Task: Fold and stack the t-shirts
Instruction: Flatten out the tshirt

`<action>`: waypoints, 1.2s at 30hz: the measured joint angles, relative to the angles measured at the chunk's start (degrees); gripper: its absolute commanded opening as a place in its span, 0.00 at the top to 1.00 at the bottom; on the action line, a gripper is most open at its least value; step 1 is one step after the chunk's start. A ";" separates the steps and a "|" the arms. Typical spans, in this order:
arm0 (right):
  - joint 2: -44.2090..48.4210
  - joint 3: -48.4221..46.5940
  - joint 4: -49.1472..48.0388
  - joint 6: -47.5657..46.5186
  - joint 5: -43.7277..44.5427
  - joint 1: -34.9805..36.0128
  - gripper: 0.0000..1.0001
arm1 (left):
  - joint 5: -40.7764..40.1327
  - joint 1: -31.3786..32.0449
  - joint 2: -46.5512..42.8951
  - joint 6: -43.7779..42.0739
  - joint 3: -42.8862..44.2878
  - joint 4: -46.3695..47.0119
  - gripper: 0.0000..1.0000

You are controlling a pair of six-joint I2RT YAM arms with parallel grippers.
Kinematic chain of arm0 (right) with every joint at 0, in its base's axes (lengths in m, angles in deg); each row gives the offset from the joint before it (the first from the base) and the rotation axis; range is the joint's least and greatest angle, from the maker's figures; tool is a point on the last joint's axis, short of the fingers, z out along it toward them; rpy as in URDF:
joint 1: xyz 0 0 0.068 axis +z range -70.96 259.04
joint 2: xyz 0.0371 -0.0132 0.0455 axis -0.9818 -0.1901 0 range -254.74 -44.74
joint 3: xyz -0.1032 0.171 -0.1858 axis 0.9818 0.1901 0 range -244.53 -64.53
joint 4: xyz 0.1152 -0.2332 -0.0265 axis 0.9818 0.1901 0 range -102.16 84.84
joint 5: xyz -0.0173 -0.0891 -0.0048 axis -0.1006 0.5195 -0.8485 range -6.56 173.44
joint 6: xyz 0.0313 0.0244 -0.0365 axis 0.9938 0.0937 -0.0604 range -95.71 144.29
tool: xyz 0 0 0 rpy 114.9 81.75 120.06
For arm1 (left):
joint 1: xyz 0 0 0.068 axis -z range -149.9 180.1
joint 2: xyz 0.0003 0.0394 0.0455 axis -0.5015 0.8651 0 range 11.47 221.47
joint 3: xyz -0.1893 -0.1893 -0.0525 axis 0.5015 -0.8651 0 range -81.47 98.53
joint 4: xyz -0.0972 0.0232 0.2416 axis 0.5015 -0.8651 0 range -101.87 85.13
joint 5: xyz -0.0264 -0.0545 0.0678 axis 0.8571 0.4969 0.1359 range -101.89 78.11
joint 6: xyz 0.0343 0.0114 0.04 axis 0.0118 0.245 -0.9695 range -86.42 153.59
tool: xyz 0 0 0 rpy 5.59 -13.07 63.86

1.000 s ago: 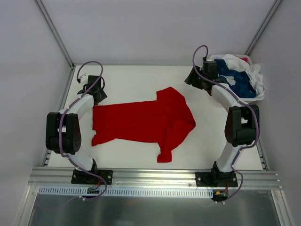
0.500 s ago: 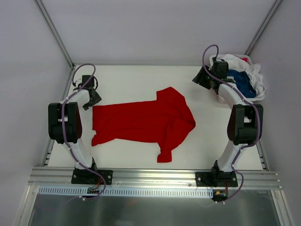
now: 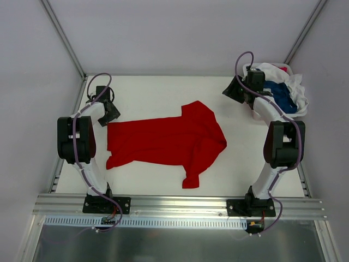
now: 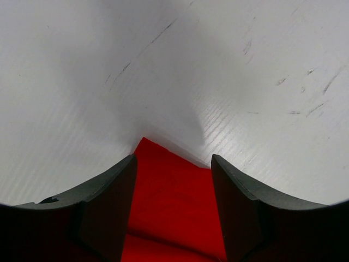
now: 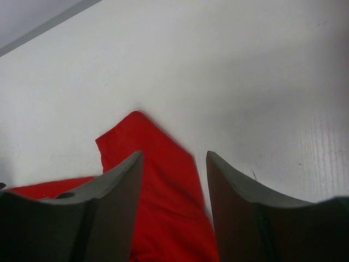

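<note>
Red t-shirt (image 3: 163,141) lies flat mid-worktop (image 3: 152,93), long axis 9-to-3 o'clock, and the left pincer (image 3: 110,116), spread over its 10 o'clock hem corner, sits way closer than the right pincer (image 3: 233,93), spread and empty at 2 o'clock.

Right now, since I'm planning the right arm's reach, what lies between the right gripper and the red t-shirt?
Nothing but bare white table separates the right gripper from the red t-shirt; the top external view shows that stretch plainly.
</note>
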 measured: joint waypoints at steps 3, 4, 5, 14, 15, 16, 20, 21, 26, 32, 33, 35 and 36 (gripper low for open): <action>0.00 0.00 -0.04 0.04 -0.26 -0.33 0.47 | 0.76 0.00 1.18 0.02 0.55 -1.03 0.43; 0.00 0.02 -0.04 0.07 -0.35 -0.48 0.47 | 0.98 0.00 1.42 0.04 0.72 -1.40 0.42; 0.00 0.02 -0.09 0.09 -0.37 -0.61 0.47 | 1.01 0.00 1.57 0.07 0.83 -1.81 0.43; 0.00 0.26 -0.24 0.22 -0.46 -1.16 0.47 | 0.96 0.00 2.32 0.28 2.08 -3.69 0.60; 0.00 0.37 -0.39 0.22 -0.48 -1.18 0.47 | 0.96 0.00 2.36 0.37 2.21 -4.00 0.65; 0.00 0.46 -0.39 0.22 -0.55 -1.22 0.47 | 0.96 0.00 2.36 0.48 2.25 -4.04 0.66; 0.00 0.52 -0.37 0.22 -0.85 -1.55 0.47 | 0.96 0.00 2.45 0.42 2.60 -4.61 0.69; 0.00 0.52 -0.37 0.22 -0.92 -1.66 0.47 | 0.96 0.00 2.51 0.42 2.62 -4.66 0.68; 0.00 1.01 -0.63 0.31 -1.51 -2.10 0.47 | 0.74 0.00 2.67 0.39 2.64 -5.25 0.53; 0.00 2.03 -1.18 0.70 -1.92 -2.14 0.48 | -1.07 0.00 2.67 0.28 2.64 -6.38 0.53; 0.00 2.10 -1.44 0.81 -1.97 -2.14 0.48 | -1.38 0.00 2.67 0.15 2.67 -6.47 0.53; 0.00 2.23 -1.73 0.92 -2.05 -2.14 0.48 | -1.97 0.00 2.67 -0.04 2.89 -6.88 0.55; 0.00 2.34 -1.92 0.92 -2.12 -2.14 0.48 | -2.14 -0.02 2.71 -0.09 3.19 -7.30 0.56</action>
